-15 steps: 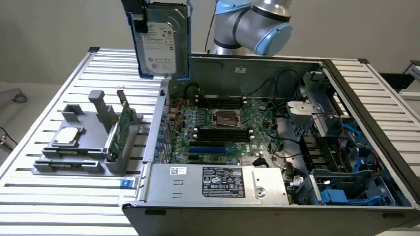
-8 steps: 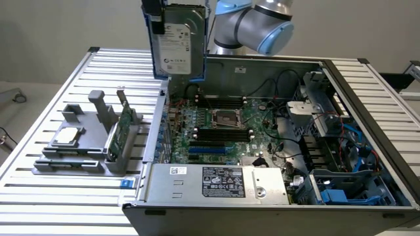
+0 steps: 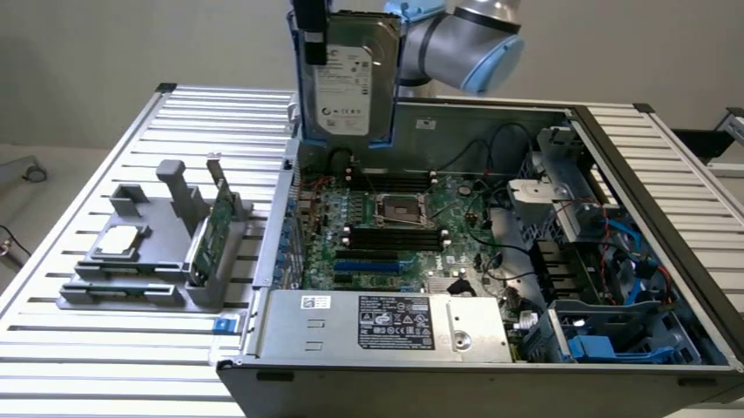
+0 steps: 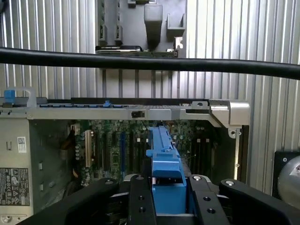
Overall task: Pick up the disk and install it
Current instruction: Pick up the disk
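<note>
Half done: gripper [image 4: 171, 190] clamps the disk [image 3: 348, 78], lifted above the open computer case [image 3: 465, 392], not yet installed

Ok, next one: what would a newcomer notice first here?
The disk, held upright in the jaws above the far wall of the open computer case. Inside the case, the green motherboard lies bare; on the exterior view's left, a grey holder carries a green card and a silver chip.

Print on the disk [image 3: 348, 77] is too small to read, and the top edge crops the arm [image 3: 471, 48].
</note>
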`<state>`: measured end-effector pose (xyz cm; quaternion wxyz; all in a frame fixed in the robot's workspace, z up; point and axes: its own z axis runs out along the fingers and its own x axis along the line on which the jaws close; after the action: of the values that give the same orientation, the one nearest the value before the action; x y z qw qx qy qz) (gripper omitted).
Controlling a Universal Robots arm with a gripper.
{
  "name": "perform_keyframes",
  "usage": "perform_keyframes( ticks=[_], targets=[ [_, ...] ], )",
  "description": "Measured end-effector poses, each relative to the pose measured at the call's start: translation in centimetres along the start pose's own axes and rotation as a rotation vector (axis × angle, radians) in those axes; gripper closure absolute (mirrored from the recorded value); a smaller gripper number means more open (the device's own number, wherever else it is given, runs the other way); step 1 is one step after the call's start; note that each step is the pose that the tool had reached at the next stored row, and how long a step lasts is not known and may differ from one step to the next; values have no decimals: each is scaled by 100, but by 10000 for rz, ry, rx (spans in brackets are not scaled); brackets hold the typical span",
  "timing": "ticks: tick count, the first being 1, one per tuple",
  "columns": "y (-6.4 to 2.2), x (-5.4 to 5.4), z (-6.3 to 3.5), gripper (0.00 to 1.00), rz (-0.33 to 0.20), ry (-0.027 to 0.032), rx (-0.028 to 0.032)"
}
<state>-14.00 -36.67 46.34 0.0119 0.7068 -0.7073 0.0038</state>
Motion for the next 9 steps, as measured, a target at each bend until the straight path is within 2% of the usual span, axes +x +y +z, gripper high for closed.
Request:
perform_keyframes(
  ticks=[9],
  targets=[
    [-281,245,2,68,0,1,-1]
  ],
)
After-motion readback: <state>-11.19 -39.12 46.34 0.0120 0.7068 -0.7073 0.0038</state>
